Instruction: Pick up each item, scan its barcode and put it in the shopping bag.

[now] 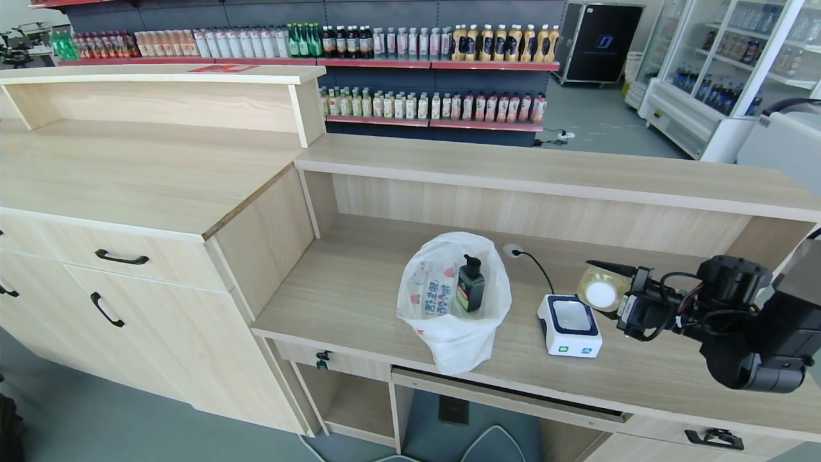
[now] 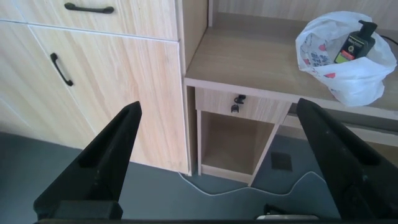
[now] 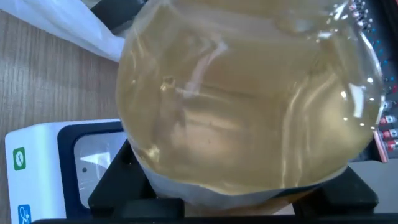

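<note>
Right gripper [image 1: 619, 298] clamped on a clear bottle [image 1: 601, 290] of pale yellow liquid; bottle held off the counter [image 1: 359, 289], turned on its side, a white round end facing toward the head camera; black fingers [image 1: 609, 266] above and below its body; bottle projects from the gripper toward the robot's left, the arm coming in from the right. Scanner [image 1: 569, 324], white with a dark window, sits flat on the counter just below and ahead of the bottle; head view puts the bottle by the scanner's far right corner; right wrist view has the bottle [image 3: 249, 106] close to the lens with the scanner [image 3: 68, 168] beneath and to one side, window partly covered by the bottle; no contact between the two that I can see. Cable [image 1: 535, 266] runs from the scanner back to a grommet in the counter. White bag [image 1: 452, 333] stands open left of the scanner, near but apart from it; inside, a black pump bottle [image 1: 471, 284] upright and a printed packet [image 1: 436, 295] beside it. Left gripper [image 2: 219, 124] high, off the counter's left end, fingers spread wide with nothing between them; beyond it a small locked drawer [image 2: 236, 102] under the counter; bag [image 2: 357, 81] well away from that hand.
</note>
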Robot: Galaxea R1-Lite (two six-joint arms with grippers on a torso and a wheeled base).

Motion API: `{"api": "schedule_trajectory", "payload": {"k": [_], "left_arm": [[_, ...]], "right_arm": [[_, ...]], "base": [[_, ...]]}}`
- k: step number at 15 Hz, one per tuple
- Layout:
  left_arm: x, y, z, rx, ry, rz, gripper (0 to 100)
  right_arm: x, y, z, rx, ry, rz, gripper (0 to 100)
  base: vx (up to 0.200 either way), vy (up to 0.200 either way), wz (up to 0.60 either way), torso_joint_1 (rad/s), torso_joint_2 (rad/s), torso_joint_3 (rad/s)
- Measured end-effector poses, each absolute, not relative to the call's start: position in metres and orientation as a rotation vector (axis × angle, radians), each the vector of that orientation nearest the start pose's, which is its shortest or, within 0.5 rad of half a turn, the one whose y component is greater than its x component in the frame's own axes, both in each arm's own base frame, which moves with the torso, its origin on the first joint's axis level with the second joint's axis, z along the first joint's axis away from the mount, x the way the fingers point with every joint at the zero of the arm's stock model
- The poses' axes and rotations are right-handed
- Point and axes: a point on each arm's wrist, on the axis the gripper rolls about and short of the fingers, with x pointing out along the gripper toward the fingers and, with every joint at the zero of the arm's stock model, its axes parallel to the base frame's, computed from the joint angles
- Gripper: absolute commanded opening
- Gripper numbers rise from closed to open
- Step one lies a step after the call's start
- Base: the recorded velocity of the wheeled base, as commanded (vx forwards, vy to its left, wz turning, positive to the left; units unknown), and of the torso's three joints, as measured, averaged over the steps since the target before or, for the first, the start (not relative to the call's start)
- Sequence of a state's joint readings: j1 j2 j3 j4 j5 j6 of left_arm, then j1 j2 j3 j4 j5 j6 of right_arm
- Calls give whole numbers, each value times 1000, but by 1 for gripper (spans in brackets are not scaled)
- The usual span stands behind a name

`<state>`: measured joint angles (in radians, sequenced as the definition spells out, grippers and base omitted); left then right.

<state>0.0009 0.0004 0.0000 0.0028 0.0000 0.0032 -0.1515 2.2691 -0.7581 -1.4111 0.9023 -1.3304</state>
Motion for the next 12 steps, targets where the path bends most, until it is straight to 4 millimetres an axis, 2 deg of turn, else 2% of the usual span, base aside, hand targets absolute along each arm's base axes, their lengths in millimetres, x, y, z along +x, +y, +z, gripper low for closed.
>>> {"api": "schedule_trajectory", "payload": {"k": [12], "left_arm": [[-23, 0, 75, 3, 4, 2, 100]], "right_arm": [[385, -33, 14, -1223, -407, 730, 0]], "base": [[0, 0, 0, 0, 0, 0]]}}
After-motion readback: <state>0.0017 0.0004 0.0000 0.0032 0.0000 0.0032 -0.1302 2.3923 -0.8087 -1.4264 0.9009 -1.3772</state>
